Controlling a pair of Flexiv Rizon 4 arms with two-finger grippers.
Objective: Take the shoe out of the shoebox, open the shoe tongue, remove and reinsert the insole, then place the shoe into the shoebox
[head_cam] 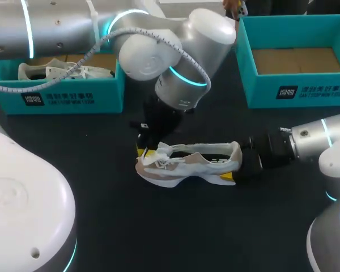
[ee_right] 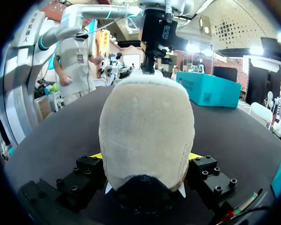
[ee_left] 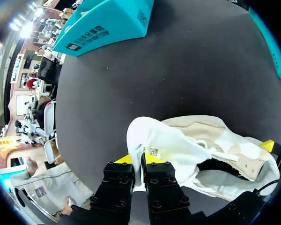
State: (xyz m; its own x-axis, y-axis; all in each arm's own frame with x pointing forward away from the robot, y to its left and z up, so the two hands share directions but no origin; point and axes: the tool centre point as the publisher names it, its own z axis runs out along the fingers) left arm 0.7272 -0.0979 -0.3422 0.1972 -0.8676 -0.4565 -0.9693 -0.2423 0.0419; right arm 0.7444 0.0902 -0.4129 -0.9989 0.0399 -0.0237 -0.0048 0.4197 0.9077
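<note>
Table (head_cam: pixel 158 226): black; shoe (head_cam: pixel 187 164) mid-table between the two grippers, out of both boxes.
Left gripper (ee_left: pixel 138 161): at the toe end, fingers pinched together on the tongue (ee_left: pixel 164 140), which is lifted off the opening.
Right gripper (ee_right: pixel 145 157): fingers spread wide, clamped on either side of the heel.
Boxes: teal shoebox (head_cam: pixel 297 93) far right shows a bare bottom; second box (head_cam: pixel 68 99) far left holds another shoe (head_cam: pixel 62 72).
Progress: take-out done, tongue opening in hand; insole out and in, then return to the box, look left to do.
Insole: probably inside the shoe, but the opening is too dark to tell.
View gap: the left wrist view best shows the tongue pinch, the right wrist view the heel grip; only the head view shows inside the boxes.
</note>
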